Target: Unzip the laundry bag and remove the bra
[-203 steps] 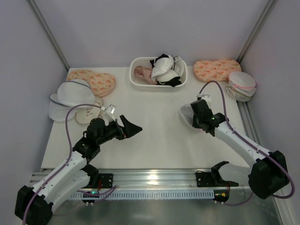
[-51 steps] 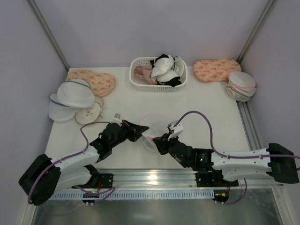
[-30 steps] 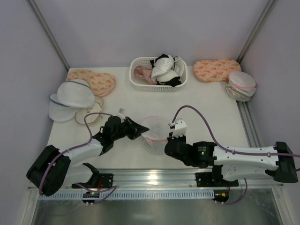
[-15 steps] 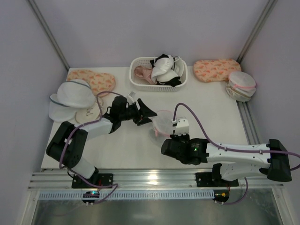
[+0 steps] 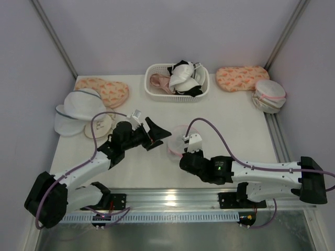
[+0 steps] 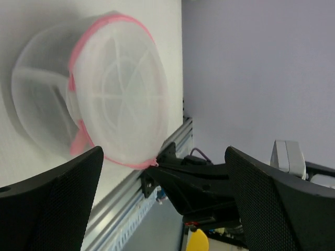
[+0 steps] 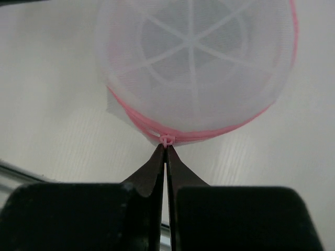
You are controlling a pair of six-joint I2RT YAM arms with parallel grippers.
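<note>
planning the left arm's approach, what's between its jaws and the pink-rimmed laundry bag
Nothing but bare table separates the left gripper and the laundry bag; the left wrist view shows it.

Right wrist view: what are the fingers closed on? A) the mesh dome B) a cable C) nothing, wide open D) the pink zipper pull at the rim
D: the right fingers meet on the small pink zipper pull at the laundry bag's rim.

Contents of the laundry bag (image 7: 196,68) indistinct behind mesh; left tool (image 6: 163,152) cropped by the lower frame edge
</note>
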